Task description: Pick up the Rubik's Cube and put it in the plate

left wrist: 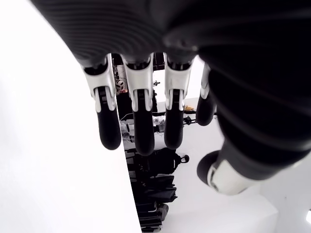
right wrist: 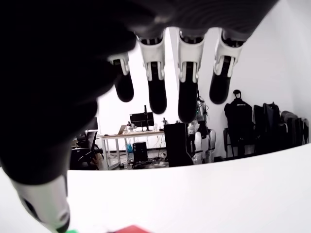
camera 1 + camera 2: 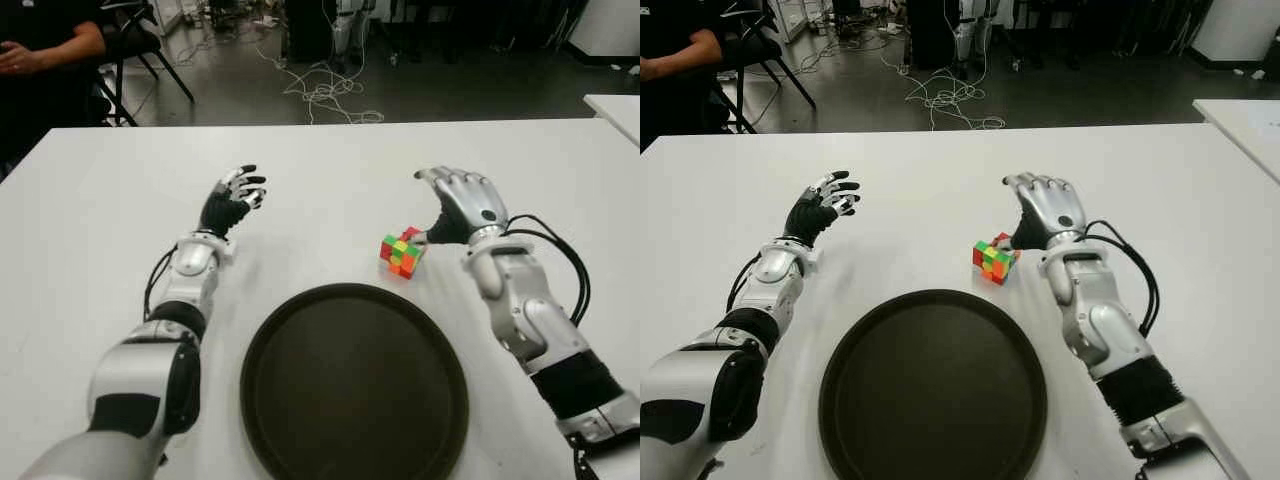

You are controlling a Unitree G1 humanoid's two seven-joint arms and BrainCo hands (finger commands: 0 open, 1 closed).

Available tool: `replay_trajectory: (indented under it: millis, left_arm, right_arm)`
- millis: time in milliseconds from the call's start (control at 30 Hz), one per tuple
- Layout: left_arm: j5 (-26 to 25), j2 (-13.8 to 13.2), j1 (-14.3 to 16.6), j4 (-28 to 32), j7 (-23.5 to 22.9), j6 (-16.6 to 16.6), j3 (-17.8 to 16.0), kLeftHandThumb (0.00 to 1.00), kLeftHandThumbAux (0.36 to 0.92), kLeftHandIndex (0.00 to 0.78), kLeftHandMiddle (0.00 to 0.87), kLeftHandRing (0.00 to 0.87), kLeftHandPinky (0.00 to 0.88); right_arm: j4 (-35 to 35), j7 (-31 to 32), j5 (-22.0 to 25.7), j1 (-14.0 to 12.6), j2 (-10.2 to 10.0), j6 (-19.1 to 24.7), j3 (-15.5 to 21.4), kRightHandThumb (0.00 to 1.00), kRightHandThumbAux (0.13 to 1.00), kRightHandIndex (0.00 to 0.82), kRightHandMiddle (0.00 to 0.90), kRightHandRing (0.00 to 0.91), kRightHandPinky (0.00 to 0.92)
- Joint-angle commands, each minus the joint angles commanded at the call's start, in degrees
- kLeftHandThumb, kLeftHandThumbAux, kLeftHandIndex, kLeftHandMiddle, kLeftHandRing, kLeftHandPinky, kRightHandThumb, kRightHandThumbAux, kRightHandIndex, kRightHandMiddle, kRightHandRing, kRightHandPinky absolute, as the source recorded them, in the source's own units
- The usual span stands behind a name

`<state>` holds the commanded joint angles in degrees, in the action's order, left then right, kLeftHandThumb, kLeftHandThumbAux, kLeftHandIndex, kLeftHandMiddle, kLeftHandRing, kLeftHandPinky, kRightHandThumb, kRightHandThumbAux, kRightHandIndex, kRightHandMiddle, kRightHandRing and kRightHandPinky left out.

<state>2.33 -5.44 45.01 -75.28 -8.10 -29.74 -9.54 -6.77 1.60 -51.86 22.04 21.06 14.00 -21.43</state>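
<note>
Right hand: the right hand (image 3: 462, 205) hovered palm down over the counter, just to the right of the cube, its fingers (image 2: 187, 92) spread and loosely extended, holding nothing; the thumb (image 2: 46, 204) reached down toward the cube's near edge, and whether it touched could not be told.
Rubik's Cube: the Rubik's Cube (image 3: 401, 251) sat on the counter, tilted on a corner or edge, with red, green, yellow and orange faces showing, just left of the right hand and just beyond the plate's far right rim, not on the plate.
Plate: the plate (image 3: 300, 400), dark, round and shallow, lay on the counter between the two forearms, nearer the robot than the cube.
Left hand: the left hand (image 3: 233, 201) showed to the left of the plate and beyond it, well apart from the cube, fingers (image 1: 143, 121) relaxed and slightly curved, grasping nothing.
Counter: the counter (image 3: 100, 200) was white and flat.
Background: beyond the far edge, cables (image 3: 325, 90) lay on the dark floor (image 3: 450, 85), and a person (image 3: 40, 60) in dark clothing sat on a chair (image 3: 135, 40) at the far left.
</note>
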Motion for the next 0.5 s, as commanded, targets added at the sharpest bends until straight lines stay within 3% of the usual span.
replay_trajectory:
  millis: [267,500]
  left_arm:
    - [0.2,0.0,-0.1,0.0,0.3,-0.1,0.1,0.133,0.734,0.176,0.262,0.256,0.289]
    - [0.3,-0.1,-0.1,0.0,0.2,0.0,0.2,0.104,0.717,0.175,0.263,0.260,0.290]
  right_arm:
    - [-3.5,-0.6,0.0,0.5,-0.9,-1.4,-1.5,0.000,0.753,0.185,0.220,0.235,0.223]
    - [-10.3,-2.2,0.5,2.5,-2.5,-2.8,-2.3,0.000,0.775,0.202,0.239,0.254,0.253]
